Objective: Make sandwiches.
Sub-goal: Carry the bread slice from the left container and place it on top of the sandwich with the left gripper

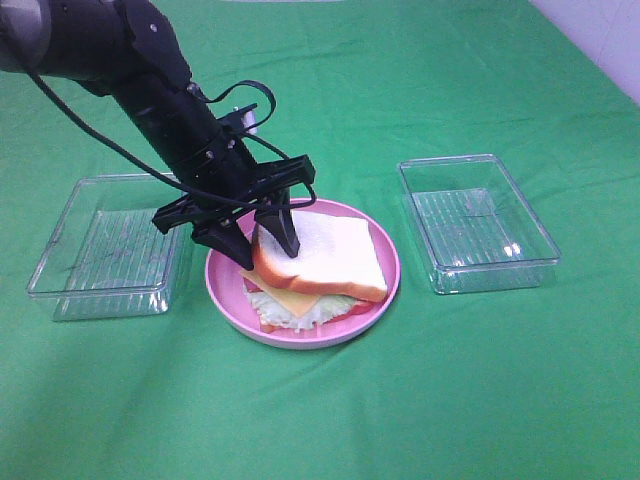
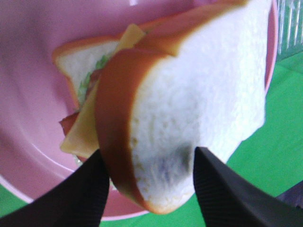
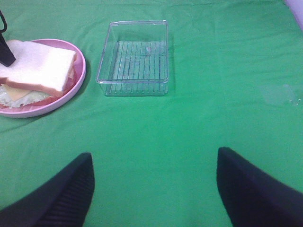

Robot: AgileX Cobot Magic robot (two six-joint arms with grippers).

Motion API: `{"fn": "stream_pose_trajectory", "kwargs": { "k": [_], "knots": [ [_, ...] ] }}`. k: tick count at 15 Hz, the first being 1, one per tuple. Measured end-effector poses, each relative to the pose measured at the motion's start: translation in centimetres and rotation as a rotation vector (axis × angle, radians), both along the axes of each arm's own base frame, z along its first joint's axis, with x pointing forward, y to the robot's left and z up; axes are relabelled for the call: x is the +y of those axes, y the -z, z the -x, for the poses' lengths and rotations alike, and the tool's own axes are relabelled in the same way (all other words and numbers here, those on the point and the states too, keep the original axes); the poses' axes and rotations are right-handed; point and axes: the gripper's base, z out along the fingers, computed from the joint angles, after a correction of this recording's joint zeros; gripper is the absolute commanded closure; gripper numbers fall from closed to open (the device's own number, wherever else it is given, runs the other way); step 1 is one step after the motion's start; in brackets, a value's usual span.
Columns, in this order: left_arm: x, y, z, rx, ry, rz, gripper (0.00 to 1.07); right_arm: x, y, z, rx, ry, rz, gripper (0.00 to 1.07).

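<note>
Holding the top bread slice [image 1: 325, 255] by its near-left corner, the left gripper [image 1: 258, 240] has one finger on each side of the crust, narrow around it. This slice lies tilted on the sandwich [image 1: 310, 290], which rests on the pink plate [image 1: 388, 285] between two clear trays [image 1: 105, 245]. From the fingers [image 2: 222, 189] the slice extends away toward the right tray [image 1: 480, 225]. I judge that the slice must be lowered flat and released. The right gripper [image 3: 154, 189] hangs wide over the bare bench [image 3: 199, 132], well apart; the left arm is nearer.
</note>
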Motion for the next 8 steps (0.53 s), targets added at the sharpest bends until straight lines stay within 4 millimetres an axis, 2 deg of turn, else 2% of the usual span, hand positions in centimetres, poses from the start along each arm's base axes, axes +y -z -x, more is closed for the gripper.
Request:
{"fn": "stream_pose_trajectory", "kwargs": {
  "k": [5, 6, 8],
  "knots": [
    [0.1, 0.0, 0.5, -0.005, 0.078, -0.039, 0.46, 0.0, 0.0, 0.0, 0.000, 0.000, 0.000, 0.38],
    [0.3, -0.4, 0.4, -0.031, 0.095, -0.062, 0.46, 0.0, 0.0, 0.0, 0.000, 0.000, 0.000, 0.38],
    [1.3, -3.3, 0.6, -0.143, 0.136, -0.132, 0.46, 0.0, 0.0, 0.0, 0.000, 0.000, 0.000, 0.38]
  ]
}}
